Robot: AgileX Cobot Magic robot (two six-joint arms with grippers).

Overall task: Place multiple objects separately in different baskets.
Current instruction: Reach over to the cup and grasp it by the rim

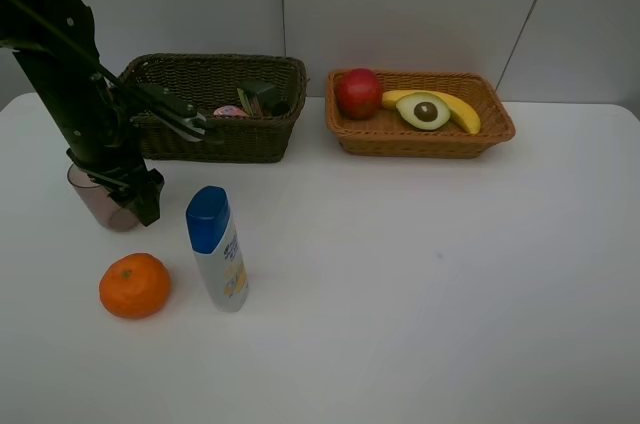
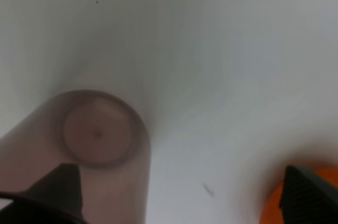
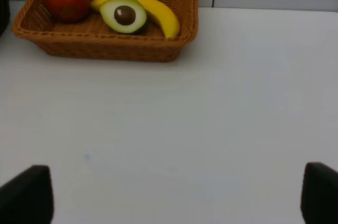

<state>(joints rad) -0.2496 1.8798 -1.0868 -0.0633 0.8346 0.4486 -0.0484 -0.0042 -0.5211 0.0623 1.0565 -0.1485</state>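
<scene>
While the left fingers [image 2: 311, 197] are hanging wide over the translucent pinkish plastic cup [image 1: 88, 202], seemingly lining up a grasp, the right fingers [image 3: 26, 197] are gaping idle.

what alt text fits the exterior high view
On a white table, the open left gripper is down at a pinkish cup, with an orange and a blue-capped bottle standing nearby. Behind, a dark basket holds a few small items, and a tan basket holds an apple, an avocado half and a banana.
</scene>
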